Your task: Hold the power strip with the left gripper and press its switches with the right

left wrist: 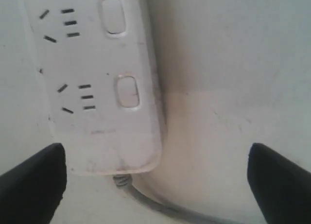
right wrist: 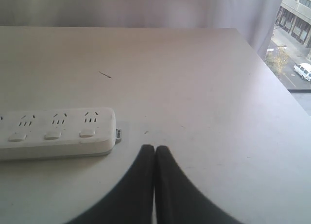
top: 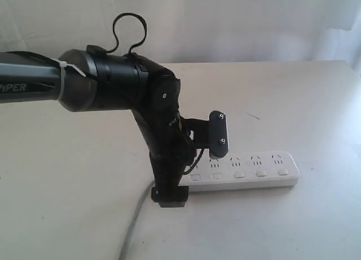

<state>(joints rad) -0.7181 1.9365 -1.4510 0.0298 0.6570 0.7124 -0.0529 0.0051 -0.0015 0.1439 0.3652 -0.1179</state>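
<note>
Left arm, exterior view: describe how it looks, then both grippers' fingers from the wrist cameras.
The left arm is black and tubular, with a looped black cable, a white band and white lettering. The left gripper and right gripper have plain black, tapering fingers.

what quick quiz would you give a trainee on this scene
1. True or false: the matte black left pincer is clamped on the long flat white plastic power strip.
2. The black right pincer is: A open, B shut, C out of view.
3. How many small white rounded switches show in the right wrist view?
Key: 1 false, its fingers stand wide apart; 2 B; 3 three.
</note>
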